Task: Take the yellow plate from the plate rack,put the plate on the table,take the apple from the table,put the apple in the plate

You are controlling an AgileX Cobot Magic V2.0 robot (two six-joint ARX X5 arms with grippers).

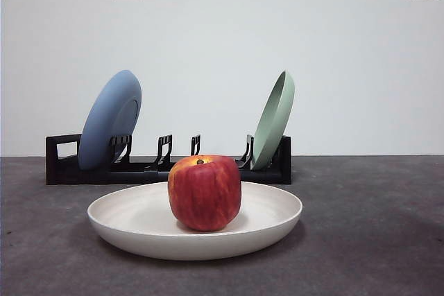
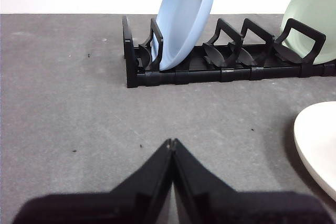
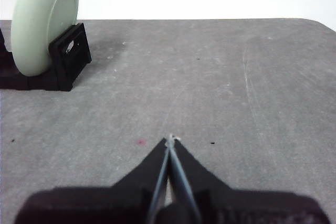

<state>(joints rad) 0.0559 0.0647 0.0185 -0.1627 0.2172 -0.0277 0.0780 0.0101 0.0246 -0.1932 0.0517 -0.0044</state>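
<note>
From the front, the red apple with a yellow patch [image 1: 205, 193] sits inside the wide cream round plate [image 1: 139, 223] on the dark grey table [image 1: 374, 240], in front of the long black plastic rack [image 1: 59, 161]. The job looks done.

My left gripper [image 2: 171, 142] is pinched shut, empty.

My right gripper [image 3: 170, 140] is pinched shut, empty too.
</note>
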